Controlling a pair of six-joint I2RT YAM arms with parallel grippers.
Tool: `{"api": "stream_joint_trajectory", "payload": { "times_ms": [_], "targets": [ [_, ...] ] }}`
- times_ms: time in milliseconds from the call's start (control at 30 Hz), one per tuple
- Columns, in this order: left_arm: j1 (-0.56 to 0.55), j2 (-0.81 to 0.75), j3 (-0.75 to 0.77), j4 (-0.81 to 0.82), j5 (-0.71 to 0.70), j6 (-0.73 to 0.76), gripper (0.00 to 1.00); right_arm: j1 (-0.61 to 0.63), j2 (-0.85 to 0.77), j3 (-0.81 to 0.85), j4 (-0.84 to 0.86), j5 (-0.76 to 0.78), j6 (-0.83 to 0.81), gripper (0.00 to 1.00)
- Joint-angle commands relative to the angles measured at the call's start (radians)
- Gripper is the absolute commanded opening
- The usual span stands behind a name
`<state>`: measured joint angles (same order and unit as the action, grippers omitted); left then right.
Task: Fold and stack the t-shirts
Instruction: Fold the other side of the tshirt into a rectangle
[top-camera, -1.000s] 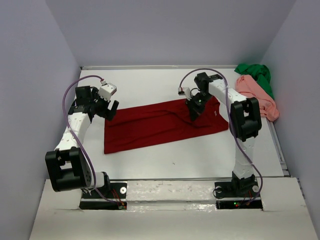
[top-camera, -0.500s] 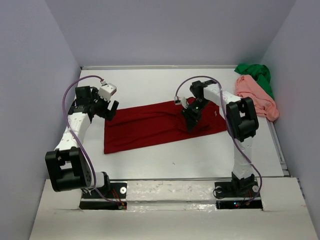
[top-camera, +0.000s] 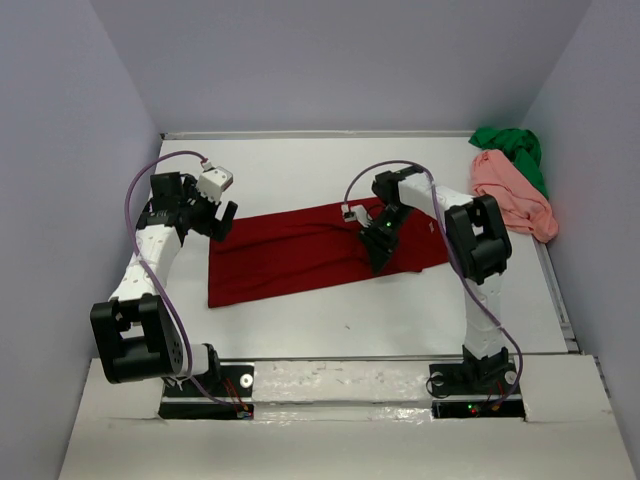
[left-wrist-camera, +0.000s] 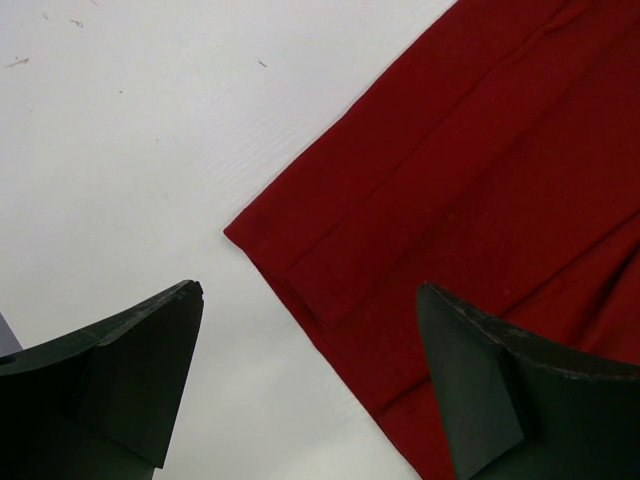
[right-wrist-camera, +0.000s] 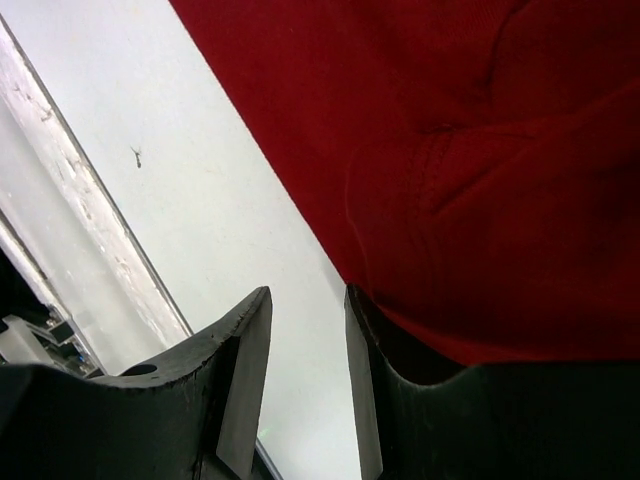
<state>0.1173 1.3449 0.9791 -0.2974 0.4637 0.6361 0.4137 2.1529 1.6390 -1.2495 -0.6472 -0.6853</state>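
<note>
A dark red t-shirt (top-camera: 300, 250) lies flat across the middle of the table, folded into a long band. My left gripper (top-camera: 222, 220) hovers open over its far left corner (left-wrist-camera: 300, 270), touching nothing. My right gripper (top-camera: 377, 262) sits low at the near edge of the shirt's right part. Its jaws stand a little apart with only bare table between them (right-wrist-camera: 307, 292), and red cloth (right-wrist-camera: 450, 120) bulges over the outside of the right finger (right-wrist-camera: 400, 360). The salmon pink t-shirt (top-camera: 510, 190) and the bright green t-shirt (top-camera: 512, 148) lie crumpled at the far right.
Grey walls close in the white table (top-camera: 300, 170) on the left, back and right. A pale raised strip (top-camera: 350, 375) runs along the near edge by the arm bases. Purple cables (top-camera: 150, 175) loop off both wrists.
My right gripper has moved left and nearer over the red shirt and gone from shut to open, letting the cloth go. The left arm has stayed still.
</note>
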Motion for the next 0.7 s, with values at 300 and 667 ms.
{"api": "stream_joint_trajectory", "payload": {
  "times_ms": [300,667],
  "targets": [
    [-0.039,-0.003,0.003,0.004,0.013,0.010,0.99,-0.016,-0.390,-0.096,0.411,0.404,0.191,0.40],
    [-0.093,0.178,0.020,-0.019,0.041,0.046,0.93,-0.072,-0.502,-0.321,0.573,0.560,0.320,0.00]
  ]
}}
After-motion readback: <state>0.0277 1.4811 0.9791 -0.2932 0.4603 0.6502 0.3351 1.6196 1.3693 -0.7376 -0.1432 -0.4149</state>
